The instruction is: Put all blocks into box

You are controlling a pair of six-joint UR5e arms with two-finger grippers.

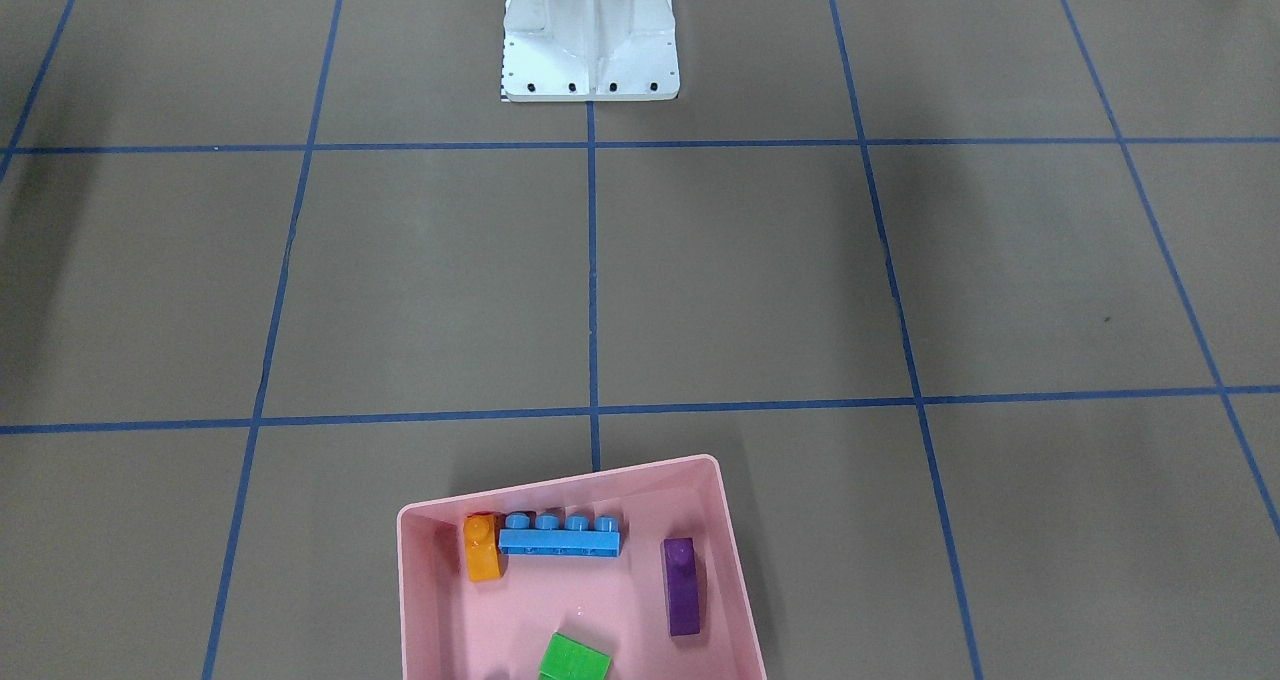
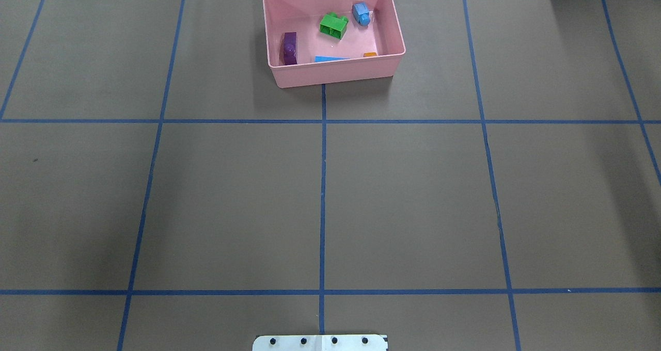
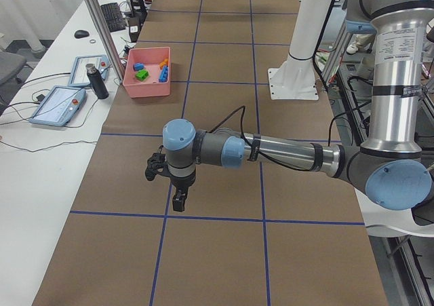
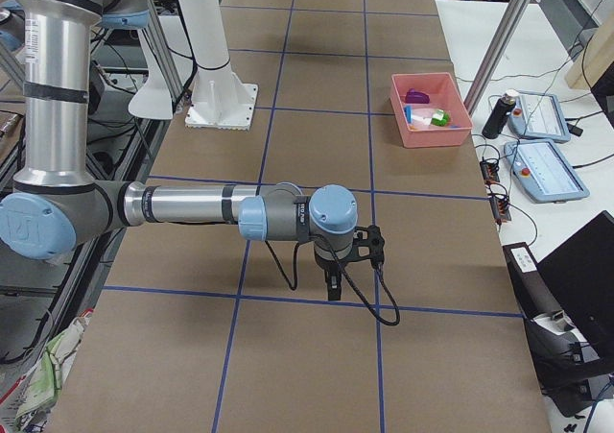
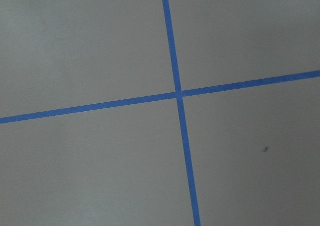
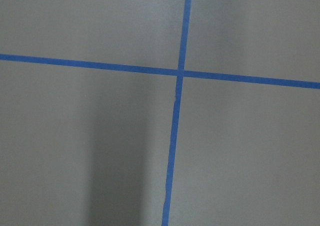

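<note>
The pink box [image 2: 335,72] stands at the table's far edge, across from the robot base. In it lie the purple block [image 2: 289,48], the green block [image 2: 333,25], the small blue block [image 2: 361,13], the long blue block [image 2: 330,59] and the orange block [image 2: 370,54]. The front-facing view shows the box [image 1: 560,482] with the orange [image 1: 483,548], long blue [image 1: 560,538], purple [image 1: 682,586] and green [image 1: 574,658] blocks. My left gripper [image 3: 178,201] and right gripper [image 4: 333,284] hang over bare table far from the box; I cannot tell whether either is open or shut.
The white robot base [image 1: 590,30] stands at the table's near edge. Blue tape lines [image 2: 323,186] grid the brown table. A side bench beside the box holds tablets [image 3: 60,106] and a black bottle [image 3: 95,81]. Both wrist views show only table and a tape cross [image 5: 178,94].
</note>
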